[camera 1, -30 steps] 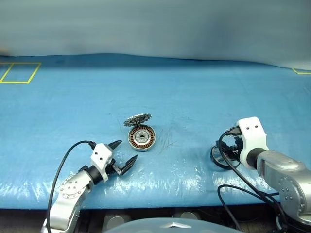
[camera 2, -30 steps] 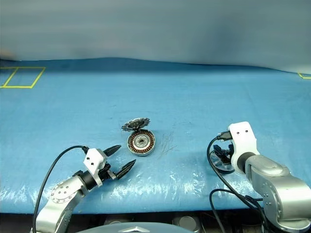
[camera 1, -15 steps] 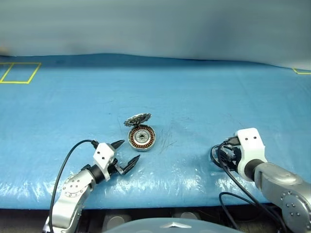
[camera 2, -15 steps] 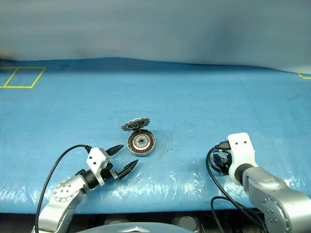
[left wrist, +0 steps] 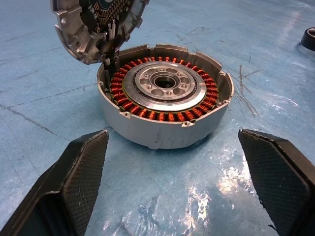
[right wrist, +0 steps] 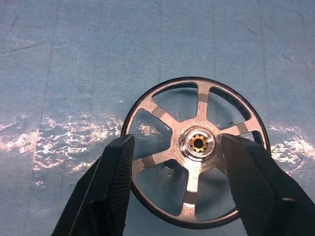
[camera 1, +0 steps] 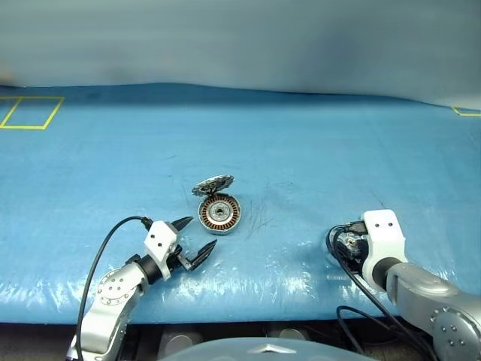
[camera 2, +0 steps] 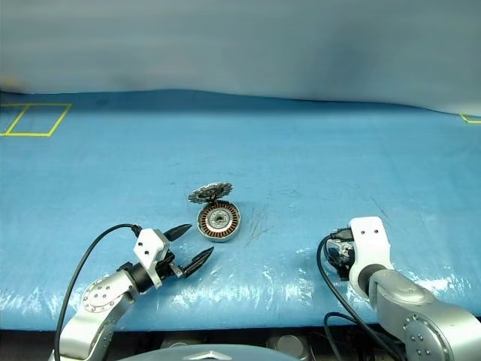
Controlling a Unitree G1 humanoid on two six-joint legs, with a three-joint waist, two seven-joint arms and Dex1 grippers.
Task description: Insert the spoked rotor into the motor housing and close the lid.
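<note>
Here the spoked rotor [right wrist: 196, 152] lies flat, hub upward.

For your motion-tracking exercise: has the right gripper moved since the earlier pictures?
Yes. The right gripper has come down and back toward the table's near edge, over the spoked rotor; the motor housing stayed put.

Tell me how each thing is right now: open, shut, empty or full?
Motor housing: open, no rotor inside.
Lid: off, tilted against the housing's rim.
Spoked rotor: flat on the table, not lifted.
Left gripper: open, empty.
Right gripper: open, fingers over the rotor.
</note>
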